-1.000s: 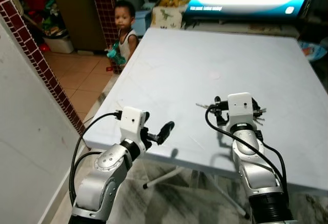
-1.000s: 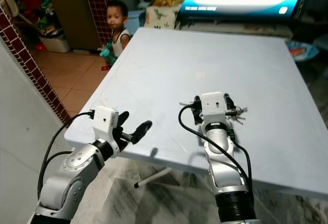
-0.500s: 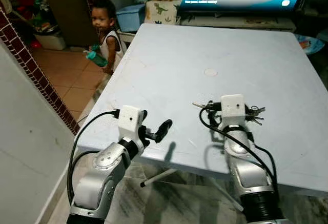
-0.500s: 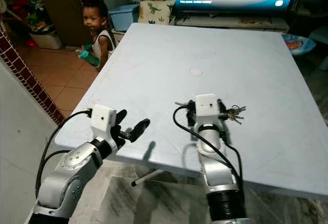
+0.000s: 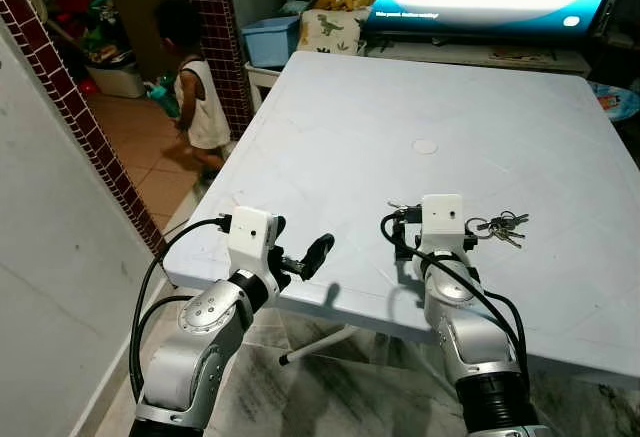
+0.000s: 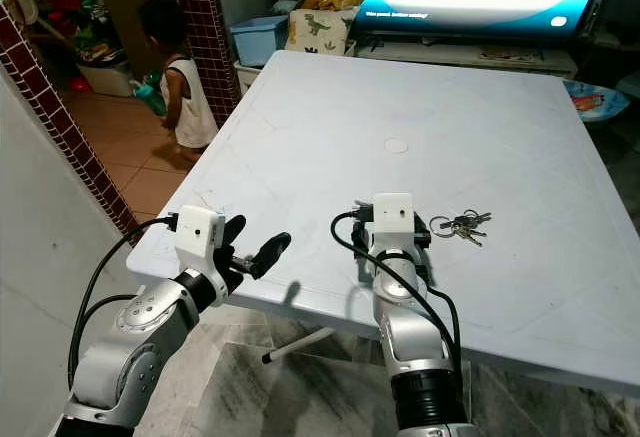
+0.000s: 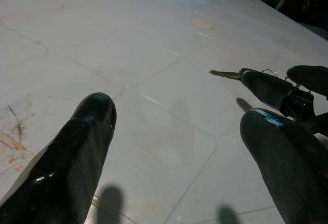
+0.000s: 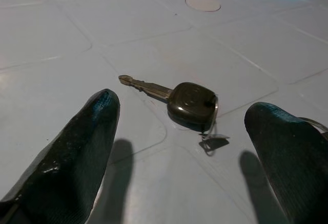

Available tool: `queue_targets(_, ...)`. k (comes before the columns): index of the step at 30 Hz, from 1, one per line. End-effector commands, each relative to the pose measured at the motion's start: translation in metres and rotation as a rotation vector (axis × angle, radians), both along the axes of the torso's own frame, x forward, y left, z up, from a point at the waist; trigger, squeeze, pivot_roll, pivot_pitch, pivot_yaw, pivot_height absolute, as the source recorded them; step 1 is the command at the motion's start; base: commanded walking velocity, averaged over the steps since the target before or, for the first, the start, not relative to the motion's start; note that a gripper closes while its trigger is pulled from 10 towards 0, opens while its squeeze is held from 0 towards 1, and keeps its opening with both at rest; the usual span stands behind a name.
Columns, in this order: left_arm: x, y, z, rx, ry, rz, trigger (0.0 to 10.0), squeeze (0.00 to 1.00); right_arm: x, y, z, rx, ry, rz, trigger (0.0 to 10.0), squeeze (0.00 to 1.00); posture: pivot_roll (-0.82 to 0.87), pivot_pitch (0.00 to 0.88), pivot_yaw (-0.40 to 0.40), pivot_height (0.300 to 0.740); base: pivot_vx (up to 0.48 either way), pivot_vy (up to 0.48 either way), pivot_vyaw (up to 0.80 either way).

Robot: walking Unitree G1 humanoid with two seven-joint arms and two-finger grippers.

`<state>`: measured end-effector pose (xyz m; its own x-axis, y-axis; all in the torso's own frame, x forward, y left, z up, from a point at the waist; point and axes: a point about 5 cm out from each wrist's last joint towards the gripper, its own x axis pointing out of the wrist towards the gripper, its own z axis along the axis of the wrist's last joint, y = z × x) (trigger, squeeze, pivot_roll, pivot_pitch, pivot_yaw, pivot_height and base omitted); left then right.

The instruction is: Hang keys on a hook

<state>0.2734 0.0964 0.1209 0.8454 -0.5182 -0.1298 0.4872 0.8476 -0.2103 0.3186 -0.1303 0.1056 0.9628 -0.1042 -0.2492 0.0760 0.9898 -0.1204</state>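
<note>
Right fingers (image 8: 66,147) wide apart, flanking key (image 8: 190,103).

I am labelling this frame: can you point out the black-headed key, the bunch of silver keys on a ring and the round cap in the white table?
Black-headed key (image 8: 192,103), right wrist view, on its head.
Bunch of silver keys (image 6: 463,225), right eye view, on the cluster.
Round cap (image 6: 396,145), right eye view, on its centre.

One key bunch (image 6: 462,224), one table (image 6: 330,127).

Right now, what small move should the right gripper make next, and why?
Probably lower the right gripper and close on the black-headed key: its fingers are open on either side, above the table, with the key lying flat between them, ungrasped.
</note>
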Motion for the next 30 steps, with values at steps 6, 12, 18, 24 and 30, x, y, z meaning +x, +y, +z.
queue_targets(6,-0.001,0.000,0.004,-0.003,-0.015,-0.008,10.0,0.00,0.006,-0.002,0.000,0.009,0.013,-0.015,8.5,0.00,-0.01,0.053,0.035,0.740,0.000,0.000,0.00)
queue_targets(12,0.000,-0.001,0.004,-0.001,-0.018,-0.011,10.0,0.00,0.010,-0.004,0.001,0.016,0.010,-0.027,0.5,0.00,-0.01,0.047,0.034,0.740,0.000,0.000,0.00)
queue_targets(18,0.000,-0.001,0.004,-0.001,-0.018,-0.008,10.0,0.00,0.012,-0.004,0.000,0.034,0.013,-0.030,0.0,0.00,-0.01,0.049,0.034,0.740,0.000,0.000,0.00)
queue_targets(24,0.000,-0.001,0.004,-0.001,-0.017,-0.009,10.0,0.00,0.014,-0.005,-0.002,0.045,0.019,-0.039,0.0,0.00,-0.01,0.050,0.034,0.740,0.000,0.000,0.00)
queue_targets(30,0.000,0.000,0.004,0.000,-0.018,-0.009,10.0,0.00,0.015,-0.008,-0.002,0.042,0.017,-0.050,0.0,0.00,-0.01,0.053,0.037,0.740,0.000,0.000,0.00)
